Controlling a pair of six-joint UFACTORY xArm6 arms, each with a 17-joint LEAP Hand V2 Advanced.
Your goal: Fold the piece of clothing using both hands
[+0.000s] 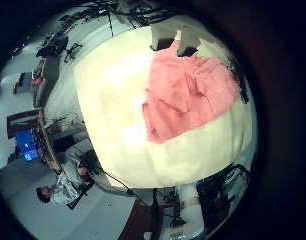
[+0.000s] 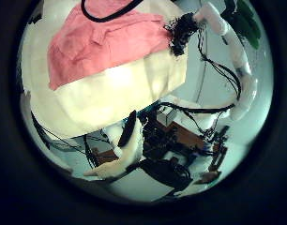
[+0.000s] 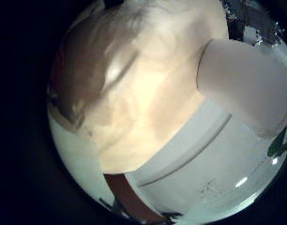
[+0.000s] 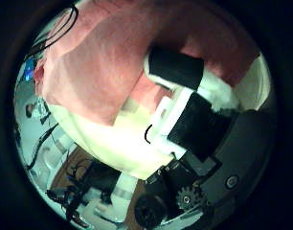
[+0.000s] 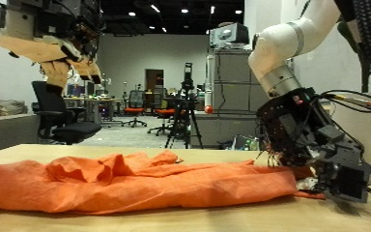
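An orange piece of clothing [image 5: 134,184] lies crumpled in a long heap across the pale table [image 5: 173,220]. My right hand [image 5: 321,159] is down at the garment's end, its fingers reaching to the table there. In the right thumb side palm view a black-tipped finger [image 4: 175,67] rests on the cloth [image 4: 99,67] without curling round it. My left hand [image 5: 57,43] hangs high above the garment's other end with relaxed fingers and holds nothing. From up there its palm views show the whole garment [image 1: 188,95] [image 2: 97,42] and the right hand [image 2: 186,33] at its edge.
The table's back edge runs close behind the cloth. Behind the table stand office chairs [image 5: 50,106], a tripod [image 5: 185,106] and an equipment rack [image 5: 231,92]. Bare tabletop [image 1: 123,130] lies beside the garment.
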